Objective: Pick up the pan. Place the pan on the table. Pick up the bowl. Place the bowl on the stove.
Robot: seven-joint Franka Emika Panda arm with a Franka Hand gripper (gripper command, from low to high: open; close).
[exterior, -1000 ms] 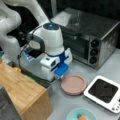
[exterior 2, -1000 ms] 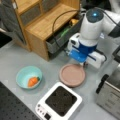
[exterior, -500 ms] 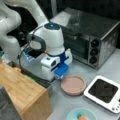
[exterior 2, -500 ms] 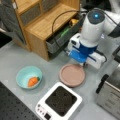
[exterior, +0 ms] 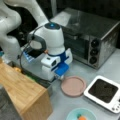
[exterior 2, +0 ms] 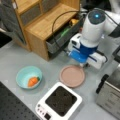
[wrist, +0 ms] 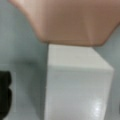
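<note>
Bowl: the round light-teal bowl [exterior 2: 28, 77] sits at a front view's left on the bench, the wide plain grey matte tabletop [exterior 2: 15, 55]. A small orange item [exterior 2: 33, 81] lies inside it. It is well apart from the hand and untouched.

Counter: the light wooden box-like counter [exterior 2: 47, 27] stands far left, behind the bowl.

Stove: the small white square cooktop with a black top [exterior 2: 60, 102] is near the middle. Its top is bare, so no bowl is on it yet.

Pan: the shallow round dusty-pink pan [exterior 2: 72, 75] lies flat on the bench, just beyond the stove and not on it. In both front views it looks set down.

Handle: in the wrist view the pan's short white stub handle [wrist: 77, 85] fills the centre, pointing away from the pink rim.

Hand: the white-and-blue hand [exterior 2: 83, 65] is low at the pan's far-right edge, over the handle. I cannot tell whether it grips the handle or has let go.

Oven: the large steel toaster oven [exterior 2: 110, 92] stands at the right, close beside the arm.

Step in hand: by my reading, placing the pan on the bench, at or near its end; the bowl steps are not begun.

What the move calls for: a straight path off the handle, so the pan is not dragged toward the stove, and room kept from the oven.

Change: against the frames of a second and half a second ago, the pan has settled flat on the bench; the bowl shows no shift that I can make out.
</note>
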